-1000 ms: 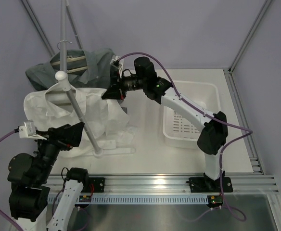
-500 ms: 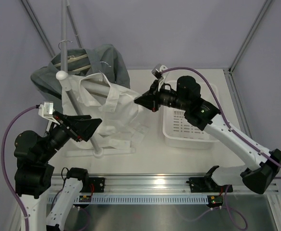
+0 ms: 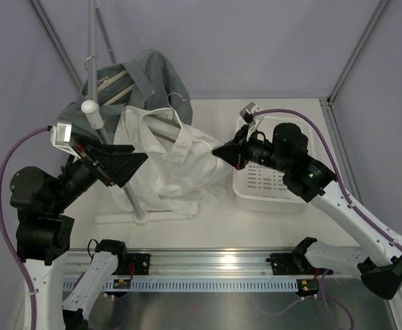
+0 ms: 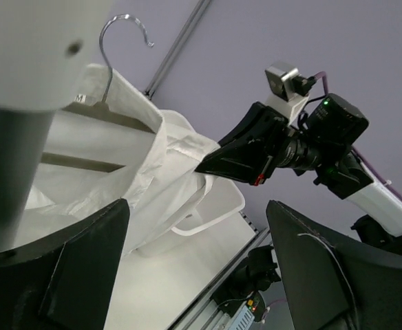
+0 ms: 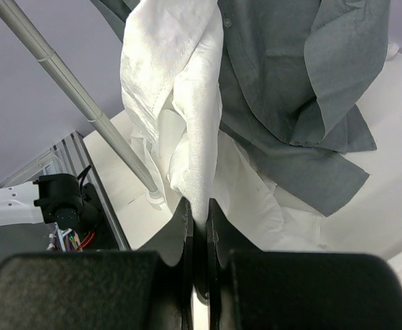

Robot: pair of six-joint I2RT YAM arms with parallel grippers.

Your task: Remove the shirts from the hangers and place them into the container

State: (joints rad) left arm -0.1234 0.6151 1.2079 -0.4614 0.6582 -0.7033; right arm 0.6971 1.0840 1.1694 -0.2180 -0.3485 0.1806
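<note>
While the right pincer (image 5: 199,206) clamps the white shirt (image 3: 180,158) (left pincer (image 4: 195,206) wide, empty), its hanger (image 4: 102,65) sits inside the collar; next, probably, draw that hanger out.

- You have no text, brand, number or sign that can be read in any of the three views, except one size letter.
- The two small coloured stickers (image 3: 122,282) by the near rail (image 3: 215,283) are too small for you to make out in the top view.
- Inside the collar of the white shirt (image 4: 161,172), the left wrist view gives you a small dark size letter, "M".
</note>
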